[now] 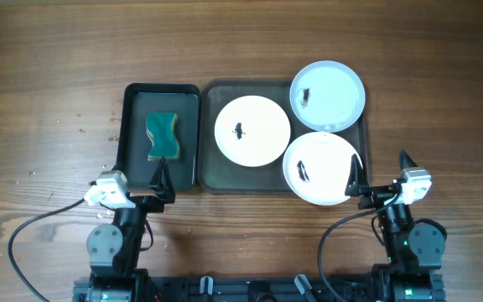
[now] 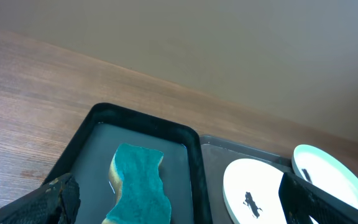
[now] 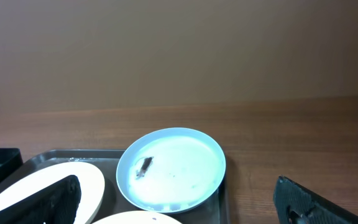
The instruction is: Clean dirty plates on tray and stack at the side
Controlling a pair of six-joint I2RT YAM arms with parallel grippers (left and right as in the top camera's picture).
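the tray (image 1: 215, 174) holds three plates, each with a dark smudge. the left plate (image 1: 252, 130) lies flat inside. the far plate (image 1: 328, 96) juts over the far right corner. the near plate (image 1: 321, 168) overhangs the near rim and meets the left plate's edge. just beside the tray, the black tray (image 1: 132, 126) holds a green sponge (image 1: 163, 136). the left gripper (image 1: 137, 178) sits at the black tray's near edge, jaws spread and empty. the right gripper (image 1: 381, 168) is at the near plate's right edge, jaws spread, grasping nothing. one of its fingers crosses that rim in the overhead view.
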